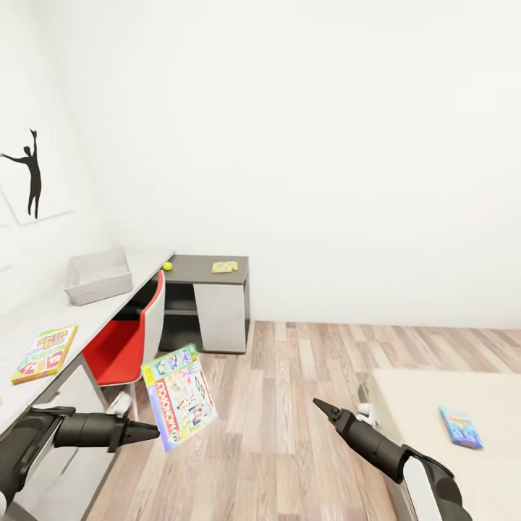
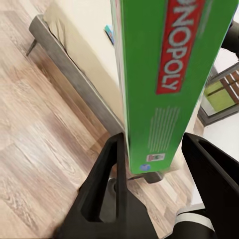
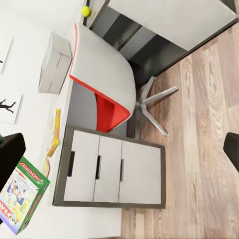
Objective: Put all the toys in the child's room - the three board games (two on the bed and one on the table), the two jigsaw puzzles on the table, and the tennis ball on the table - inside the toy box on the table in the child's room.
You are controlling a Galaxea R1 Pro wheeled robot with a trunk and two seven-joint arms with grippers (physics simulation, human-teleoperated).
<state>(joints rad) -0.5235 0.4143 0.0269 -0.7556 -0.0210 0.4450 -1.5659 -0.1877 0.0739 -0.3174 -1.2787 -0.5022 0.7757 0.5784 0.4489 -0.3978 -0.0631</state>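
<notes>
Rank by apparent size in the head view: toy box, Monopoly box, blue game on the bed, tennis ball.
1. Monopoly box, though it is held in the left gripper near the camera, which inflates it.
2. Toy box, farther off on the table.
3. Blue game on the bed.
4. Tennis ball.

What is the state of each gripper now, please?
Left gripper: closed on the Monopoly box.
Right gripper: open, holding nothing.
</notes>
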